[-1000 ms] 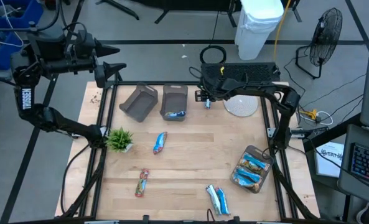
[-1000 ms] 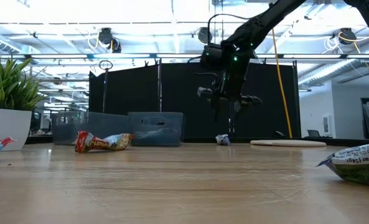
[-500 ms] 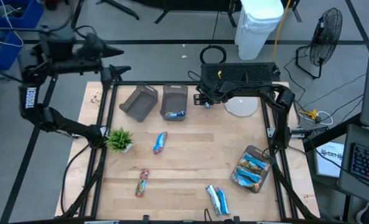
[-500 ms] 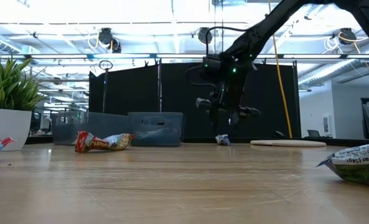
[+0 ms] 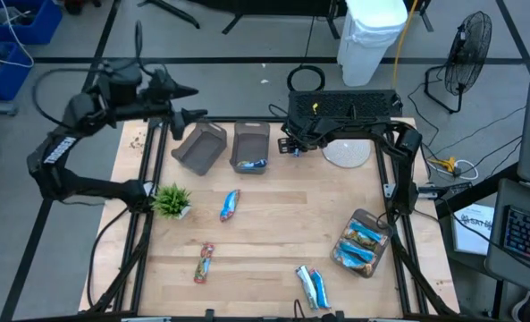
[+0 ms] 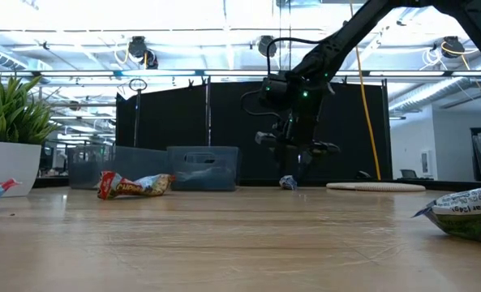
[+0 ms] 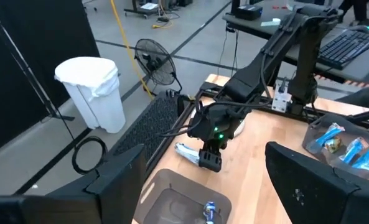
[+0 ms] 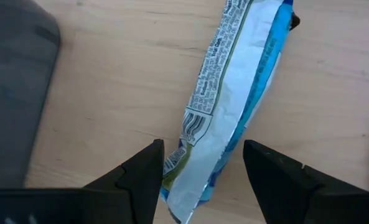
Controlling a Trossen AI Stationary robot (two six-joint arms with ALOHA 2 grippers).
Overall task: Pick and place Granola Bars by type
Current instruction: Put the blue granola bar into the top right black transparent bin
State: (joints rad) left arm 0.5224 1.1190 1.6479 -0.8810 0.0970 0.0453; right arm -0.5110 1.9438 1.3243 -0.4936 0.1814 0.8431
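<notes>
We see a pale wood tabletop (image 5: pixel 273 224) in a black frame, grey floor around it.

Left pincer (image 5: pixel 196 101) hangs off the tabletop's far-left corner, over the frame rail, fingers spread wide, nothing in them. Just right of it sit two grey bins: tilted bin (image 5: pixel 200 147), with nothing we can see in it, and straight bin (image 5: pixel 251 146) with one blue bar (image 5: pixel 253 164) inside. Toward the near side from that pincer: green plant (image 5: pixel 172 200) by the left rail, a blue-and-red bar (image 5: pixel 231 204) mid-table, a red-orange bar (image 5: pixel 204 262) nearer the front edge.

Right pincer (image 5: pixel 295 143) is low at the far edge, just right of the straight bin. Its fingers are partly open, straddling a blue-and-white bar (image 8: pixel 224 106) lying flat on the wood; pads either side, not gripping that we can tell. In the low view that bar (image 6: pixel 287 182) sits right under the pincer (image 6: pixel 294 152). Right of it: white round disc (image 5: pixel 346 152). Further toward the near-right corner: grey bin of bars (image 5: pixel 362 241), and two blue-white bars (image 5: pixel 312 286) at the front edge.

Room: white lined trash can (image 5: pixel 374 36) and floor fan (image 5: pixel 466 49) beyond the far-right side, keyboard (image 5: pixel 522 234) on a desk at right. Centre and front-centre of the tabletop are open wood; rails bound all edges.
</notes>
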